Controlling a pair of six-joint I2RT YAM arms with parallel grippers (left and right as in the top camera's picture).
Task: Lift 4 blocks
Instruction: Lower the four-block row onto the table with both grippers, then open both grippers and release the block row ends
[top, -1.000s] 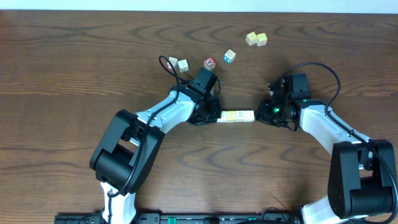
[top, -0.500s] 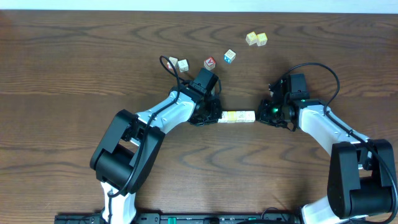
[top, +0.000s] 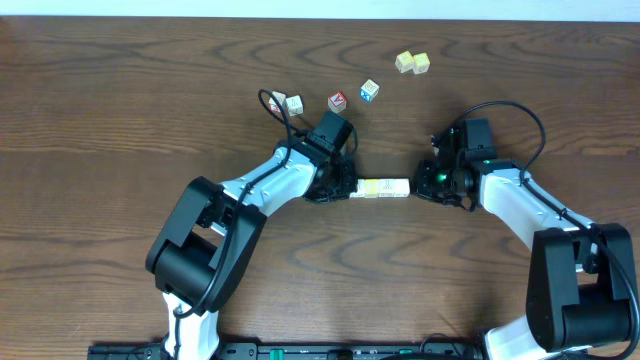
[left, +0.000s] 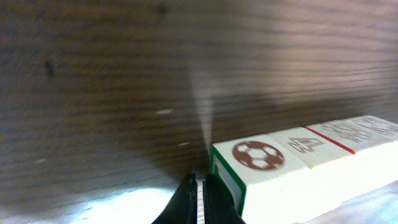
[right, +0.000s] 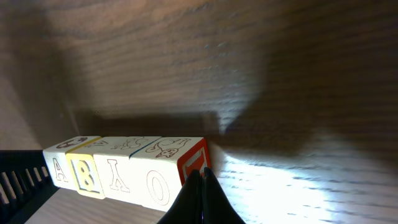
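A robotics lab bench is pictured, as seen by a fixed overhead camera. A dark wood-grain table (top: 120, 100) is given over to two white-and-black robot arms, the left arm (top: 262, 180) and the right arm (top: 520, 200). Their bases are set at the 6 o'clock edge, where a black rail (top: 330, 351) is fixed. A bare black cable (top: 508, 102) is looped above the right arm's wrist. Small toy letter cubes, among them a red-faced cube (top: 338, 101) and a blue-faced cube (top: 370, 90), are scattered toward 12 o'clock as test pieces.
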